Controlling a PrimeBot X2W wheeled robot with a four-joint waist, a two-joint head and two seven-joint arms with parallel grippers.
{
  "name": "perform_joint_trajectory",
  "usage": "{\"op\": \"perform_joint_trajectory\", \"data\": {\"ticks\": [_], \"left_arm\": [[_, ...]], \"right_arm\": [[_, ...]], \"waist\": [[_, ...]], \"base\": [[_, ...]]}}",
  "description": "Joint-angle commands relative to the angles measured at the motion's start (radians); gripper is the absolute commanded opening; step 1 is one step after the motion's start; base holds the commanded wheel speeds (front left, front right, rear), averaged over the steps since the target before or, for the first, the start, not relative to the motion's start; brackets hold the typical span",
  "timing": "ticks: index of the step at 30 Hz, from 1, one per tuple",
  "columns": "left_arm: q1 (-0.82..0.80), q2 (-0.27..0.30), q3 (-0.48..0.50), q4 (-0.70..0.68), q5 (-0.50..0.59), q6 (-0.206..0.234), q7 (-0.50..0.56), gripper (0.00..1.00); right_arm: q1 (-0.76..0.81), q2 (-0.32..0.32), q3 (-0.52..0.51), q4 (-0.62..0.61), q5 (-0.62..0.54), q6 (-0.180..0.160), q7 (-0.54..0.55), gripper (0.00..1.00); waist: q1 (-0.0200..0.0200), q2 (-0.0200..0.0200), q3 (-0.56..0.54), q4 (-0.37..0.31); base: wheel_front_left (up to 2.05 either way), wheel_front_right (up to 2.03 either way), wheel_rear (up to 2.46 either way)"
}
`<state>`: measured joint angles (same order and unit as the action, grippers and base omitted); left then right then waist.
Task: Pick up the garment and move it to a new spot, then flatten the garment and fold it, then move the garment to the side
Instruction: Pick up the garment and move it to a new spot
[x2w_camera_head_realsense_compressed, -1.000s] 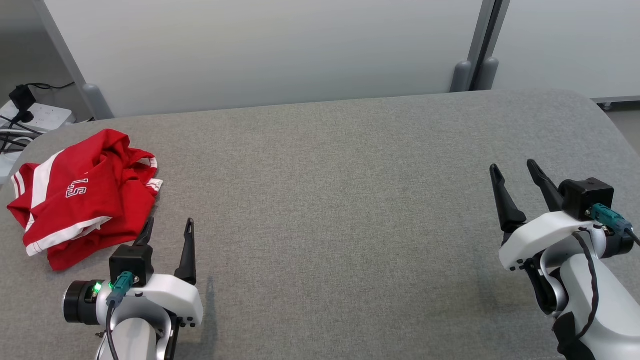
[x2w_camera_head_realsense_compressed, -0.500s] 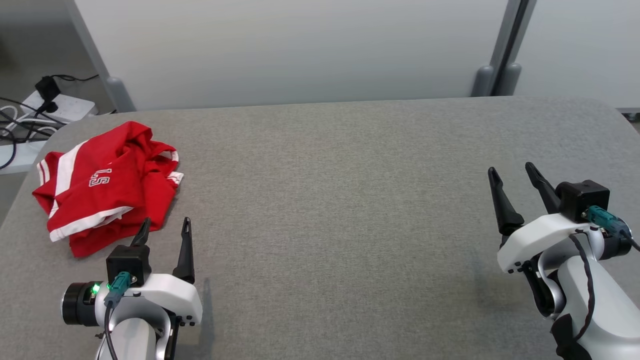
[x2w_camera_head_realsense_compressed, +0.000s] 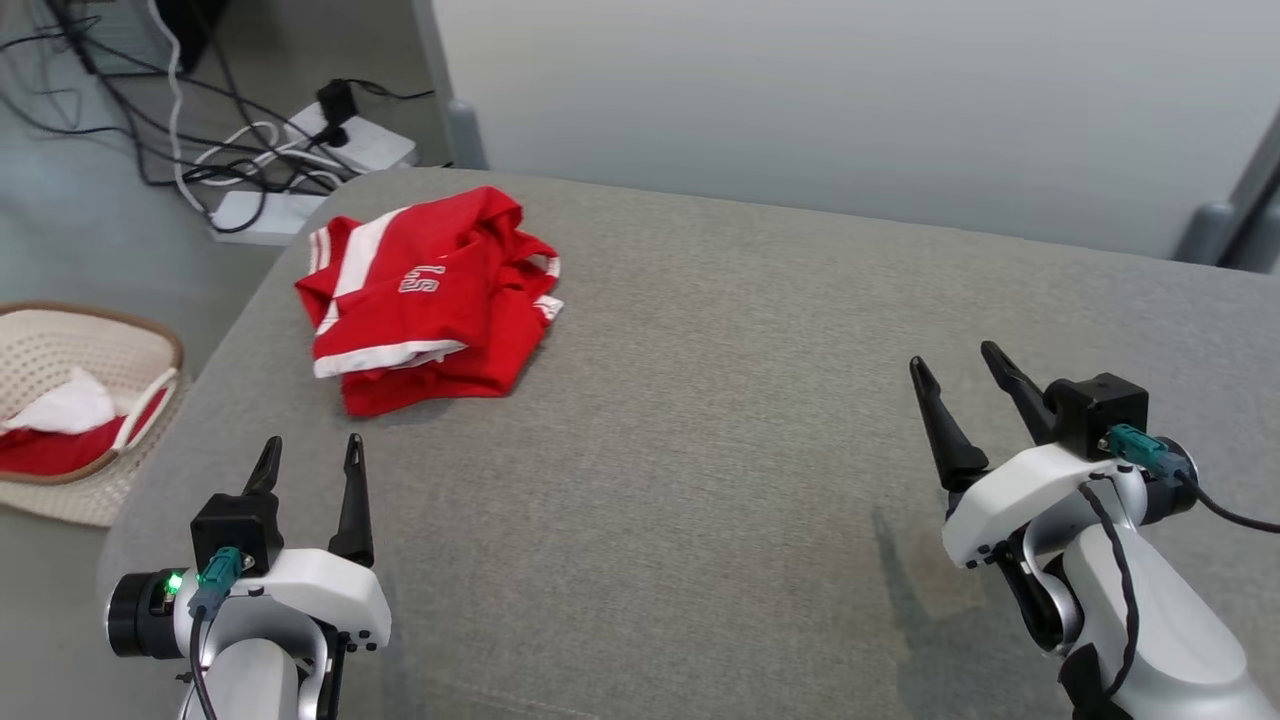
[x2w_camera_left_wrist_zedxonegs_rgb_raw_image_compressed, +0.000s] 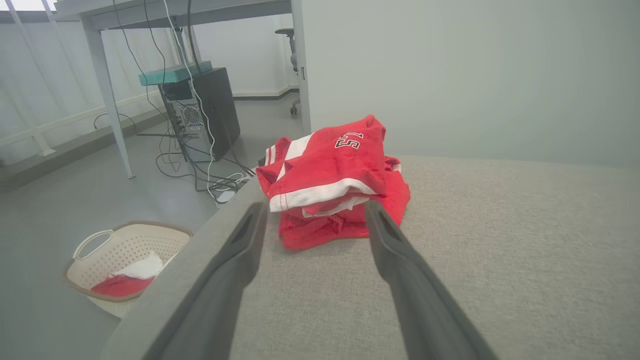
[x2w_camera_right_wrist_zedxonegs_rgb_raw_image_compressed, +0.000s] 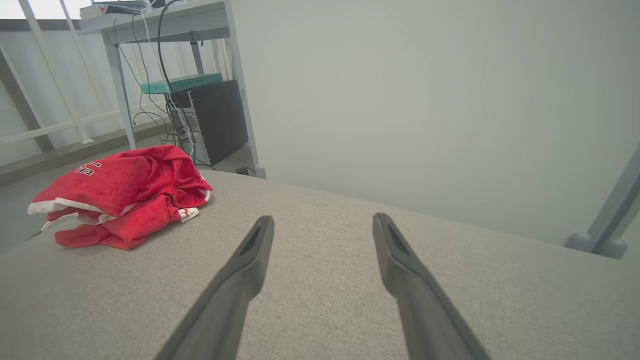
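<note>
The garment (x2w_camera_head_realsense_compressed: 430, 300) is a red piece with white stripes and white lettering, lying crumpled near the far left corner of the grey padded table (x2w_camera_head_realsense_compressed: 720, 420). It appears again in the left wrist view as the garment (x2w_camera_left_wrist_zedxonegs_rgb_raw_image_compressed: 332, 180) just beyond the fingertips, and off to the left in the right wrist view as the garment (x2w_camera_right_wrist_zedxonegs_rgb_raw_image_compressed: 125, 195). My left gripper (x2w_camera_head_realsense_compressed: 310, 450) hovers open near the table's front left, short of the cloth. My right gripper (x2w_camera_head_realsense_compressed: 955, 360) stands open at the right, far from it. Neither holds anything.
A cream laundry basket (x2w_camera_head_realsense_compressed: 120, 345) with red and white cloth sits on the floor left of the table, seen also as the basket (x2w_camera_left_wrist_zedxonegs_rgb_raw_image_compressed: 125, 250). Cables and power strips (x2w_camera_head_realsense_compressed: 300, 160) lie on the floor behind. A pale partition wall (x2w_camera_head_realsense_compressed: 850, 110) backs the table.
The head camera has swung left, so the whole scene slid right and the basket came into view. Both grippers stay open; the garment lies as before.
</note>
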<state>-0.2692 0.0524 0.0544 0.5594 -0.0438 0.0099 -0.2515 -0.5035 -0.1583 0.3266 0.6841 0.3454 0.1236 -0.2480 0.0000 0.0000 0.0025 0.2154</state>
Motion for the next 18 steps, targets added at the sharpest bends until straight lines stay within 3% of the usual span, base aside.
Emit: {"op": "perform_joint_trajectory", "data": {"ticks": [1, 9, 18], "left_arm": [[-0.012, 0.024, 0.033, -0.029, 0.008, -0.001, -0.01, 1.0], [-0.011, 0.024, 0.053, -0.022, -0.01, -0.027, -0.01, 1.0], [-0.075, 0.03, 0.072, 0.01, -0.037, -0.088, -0.01, 1.0]], "right_arm": [[-0.012, 0.01, 0.02, -0.031, 0.013, 0.007, -0.014, 1.0], [-0.008, 0.022, 0.051, -0.022, 0.029, 0.007, -0.014, 1.0], [-0.034, 0.007, 0.08, -0.017, 0.037, 0.007, -0.014, 1.0]], "waist": [[0.0, 0.0, -0.002, 0.072], [0.0, 0.0, 0.013, 0.167], [0.0, 0.0, 0.068, 0.151]], "base": [[0.0, 0.0, 0.0], [0.0, 0.0, 0.0], [0.0, 0.0, 0.0]]}}
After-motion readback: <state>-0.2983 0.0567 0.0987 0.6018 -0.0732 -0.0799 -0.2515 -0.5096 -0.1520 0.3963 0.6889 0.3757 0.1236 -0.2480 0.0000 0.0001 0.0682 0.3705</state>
